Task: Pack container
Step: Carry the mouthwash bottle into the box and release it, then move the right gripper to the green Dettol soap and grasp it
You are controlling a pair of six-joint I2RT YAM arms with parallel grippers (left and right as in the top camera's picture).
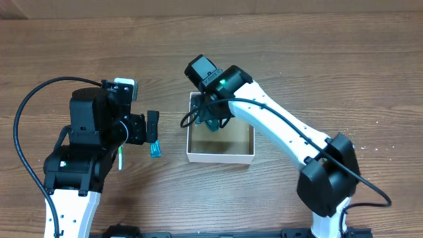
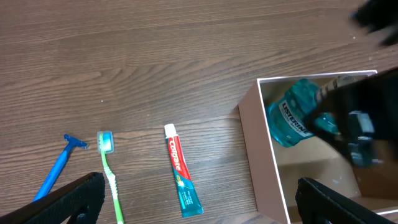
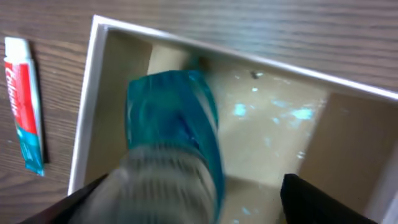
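The container [image 1: 220, 158] sits on the wooden tabletop [image 1: 297, 53] near its middle, with its white walls square to the table edge and its brown floor open to the overhead camera. The right arm reaches across it from the near right, so that the right end effector [image 1: 213, 119] hangs over the far left corner of the box.

A teal mouthwash bottle [image 1: 215, 126] is in that corner, inside the walls. In the left wrist view the bottle [image 2: 291, 118] lies tilted against the container's [image 2: 256, 149] left wall with its label facing up, and the dark, blurred right end effector [image 2: 354, 127] is just beside it.

In the right wrist view the bottle [image 3: 177, 112] points toward the corner of the container [image 3: 84, 93] and its near end is smeared. The fingers of the right end effector [image 3: 196, 186] stand apart, wider than the bottle, with a clear gap on one side. I cannot tell whether the other finger touches it.

The left end effector [image 1: 153, 125] hovers over the tabletop left of the container, with its fingers spread wide and nothing between them. Its own camera shows the left end effector [image 2: 200, 186] above a red and teal toothpaste tube [image 2: 182, 177] lying near the box. A green toothbrush [image 2: 110, 177] and a blue razor [image 2: 57, 168] lie further left, each apart from the others.
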